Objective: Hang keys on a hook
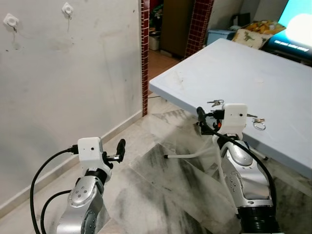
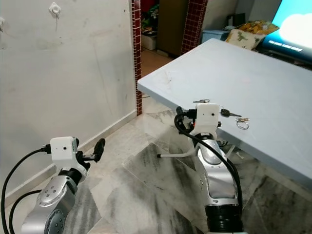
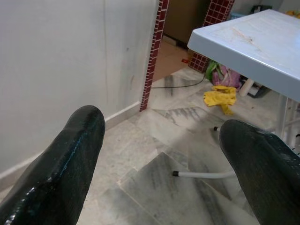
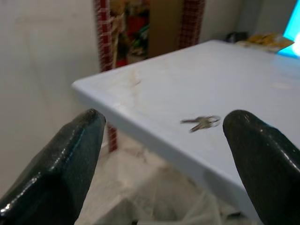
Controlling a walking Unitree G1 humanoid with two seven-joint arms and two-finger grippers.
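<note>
The right gripper (image 4: 161, 154) is hovering released at the table's (image 1: 273, 73) edge, the keys (image 4: 201, 123) lying at its twelve o'clock; the left gripper (image 3: 164, 164) is gaping over the floor (image 3: 154, 140); hooks (image 1: 67, 9) are sitting on the wall (image 1: 73, 73).

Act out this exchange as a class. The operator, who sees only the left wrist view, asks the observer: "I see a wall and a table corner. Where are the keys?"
Observer: The keys lie on the table, near its front edge, ahead of the right tool.
Operator: Does that tool hold them?
Observer: No. It is open, short of the table edge and apart from the keys.
Operator: Is there anywhere to hang them?
Observer: Yes. A white hook and a second hook sit high on the wall, on the robot's left.
</note>
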